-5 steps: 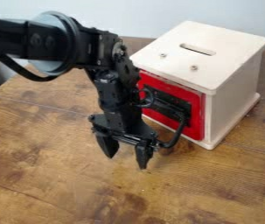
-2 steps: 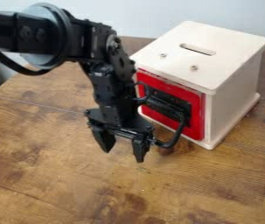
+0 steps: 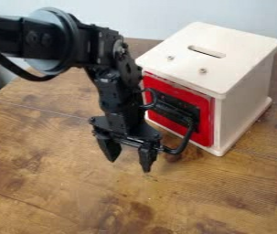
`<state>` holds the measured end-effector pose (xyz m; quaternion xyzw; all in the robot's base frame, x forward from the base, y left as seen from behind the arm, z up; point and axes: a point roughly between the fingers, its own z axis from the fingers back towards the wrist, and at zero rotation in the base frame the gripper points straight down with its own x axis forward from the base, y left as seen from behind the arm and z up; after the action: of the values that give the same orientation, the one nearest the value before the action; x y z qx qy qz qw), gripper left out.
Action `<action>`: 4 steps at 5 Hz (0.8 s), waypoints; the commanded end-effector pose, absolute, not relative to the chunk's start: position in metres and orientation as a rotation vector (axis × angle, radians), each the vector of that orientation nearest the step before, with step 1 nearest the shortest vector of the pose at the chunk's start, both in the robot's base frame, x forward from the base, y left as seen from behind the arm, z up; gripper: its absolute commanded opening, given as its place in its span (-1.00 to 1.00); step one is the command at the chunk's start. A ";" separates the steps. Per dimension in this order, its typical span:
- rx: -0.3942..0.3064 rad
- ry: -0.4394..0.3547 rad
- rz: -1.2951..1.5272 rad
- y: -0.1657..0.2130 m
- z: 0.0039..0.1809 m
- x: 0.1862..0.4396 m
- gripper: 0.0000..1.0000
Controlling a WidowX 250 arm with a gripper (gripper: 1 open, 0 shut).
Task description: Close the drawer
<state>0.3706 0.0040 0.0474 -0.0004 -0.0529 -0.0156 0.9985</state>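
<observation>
Single arm over a worn wooden table (image 3: pixel 55 196), reaching in from upper left. Gripper (image 3: pixel 128 155) pointing down, fingers spread apart and clasping nothing, tips just above the boards. Positioned directly in front of the drawer (image 3: pixel 175 108), slightly to its left; wrist close to the drawer face, contact not resolvable.

Drawer: bright red, black front plate, black wire loop handle (image 3: pixel 177 137) hanging toward the gripper's right finger. Seated in the lower front of a pale wooden box (image 3: pixel 220 69) with a slot (image 3: pixel 207 50) on top, standing at the right of the table. Red sides barely visible beyond the box face, so nearly shut or fully shut; remaining gap too fine to judge.

Likely reason for the pose: released fingers low and ahead of the front plate, suited to pushing with the finger backs or wrist rather than gripping the handle. Task probably at or near its end. Risk if pushing further: handle loop snagging a fingertip, or the light box sliding back across the table.
</observation>
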 end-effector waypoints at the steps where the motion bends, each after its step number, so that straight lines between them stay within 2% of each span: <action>1: 0.004 -0.165 -0.010 0.013 0.072 0.380 1.00; 4: 0.007 -0.195 -0.005 0.016 0.087 0.380 1.00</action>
<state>0.3686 0.0084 0.0489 -0.0005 -0.0422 -0.0095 0.9991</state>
